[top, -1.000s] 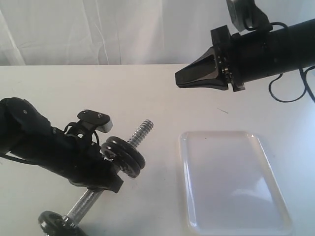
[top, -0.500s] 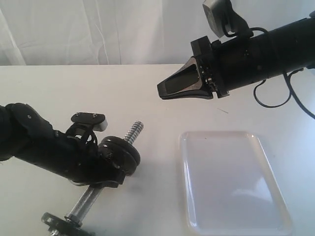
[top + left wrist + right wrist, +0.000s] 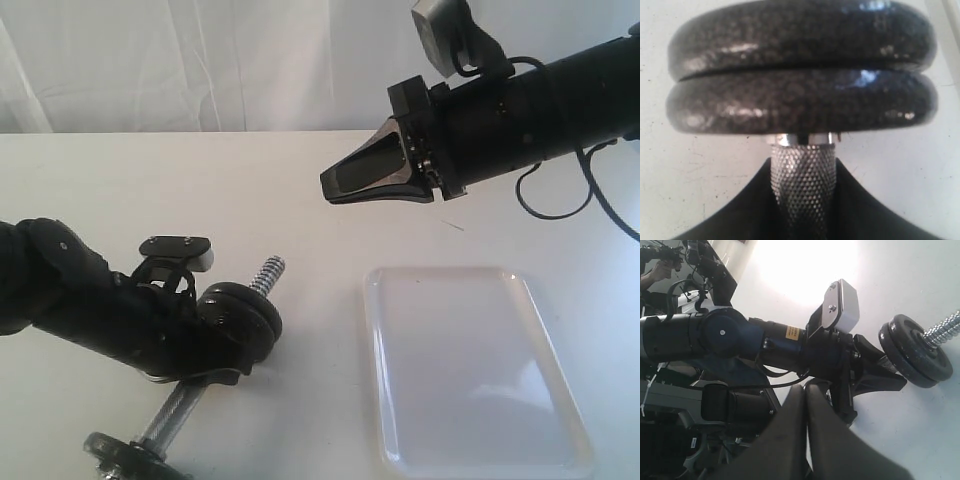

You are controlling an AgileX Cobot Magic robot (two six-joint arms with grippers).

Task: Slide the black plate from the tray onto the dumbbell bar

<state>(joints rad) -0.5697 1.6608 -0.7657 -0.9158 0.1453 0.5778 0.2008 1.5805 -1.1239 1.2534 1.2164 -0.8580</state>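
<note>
**A:** Where's the black plate [image 3: 800,37]?

**B:** On the dumbbell bar [image 3: 180,405]. It is the outer of two discs and sits flush against the inner disc [image 3: 800,102]. The threaded end [image 3: 266,272] pokes out beyond it.

**A:** What's holding the bar?

**B:** The left gripper [image 3: 212,360], clamped on the knurled middle just behind the discs. The bar is tilted, with the threaded end raised and pointing towards the back of the surface.

**A:** And the low end?

**B:** It has another black end disc [image 3: 118,452]. It seems to rest on the surface [image 3: 250,190], but the frame edge cuts it off, so I can't be sure.

**A:** Right gripper [image 3: 330,187]?

**B:** Clenched, fingers pressed together, hanging above the surface and well apart from the bar.

**A:** The tray?

**B:** Flat on the surface, to the right of the bar and apart from it.
</note>
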